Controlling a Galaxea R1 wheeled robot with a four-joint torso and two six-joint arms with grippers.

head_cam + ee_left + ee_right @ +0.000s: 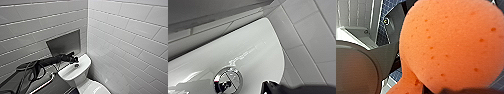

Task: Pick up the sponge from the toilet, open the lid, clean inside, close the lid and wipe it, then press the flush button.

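Hemming the toilet [75, 75] in, two white-tiled walls [125, 37] meet in a corner just behind and beside its tank. A grey metal panel [63, 43] is set into the rear wall just above the tank top. A chrome grab bar [44, 83] runs slantwise beside the tank on the robot's left, over a dark surface. The lid [96, 88] shows as a white oval at the lower edge of the head view and, as far as can be made out, lies down over the bowl.

The left arm comes in from the left of the head view, stretched almost level above the grab bar and across the foot of the panel. Its black wrist is tipped downward, so the left gripper [74, 60] hangs over the tank top, just beside the flush button [76, 65] on the wall side. In the left wrist view the flush button [228, 80], round with a shiny rim, sits close under the camera in the white tank top. Whether the gripper touches it cannot be told, nor whether its jaws are apart or together.

The sponge [448, 42], bright orange and pitted, is pressed up close to the right wrist camera, above a blue chequered floor [389, 10]. The right gripper [447, 90] meets it near its pinched waist, jaws clamped on it.
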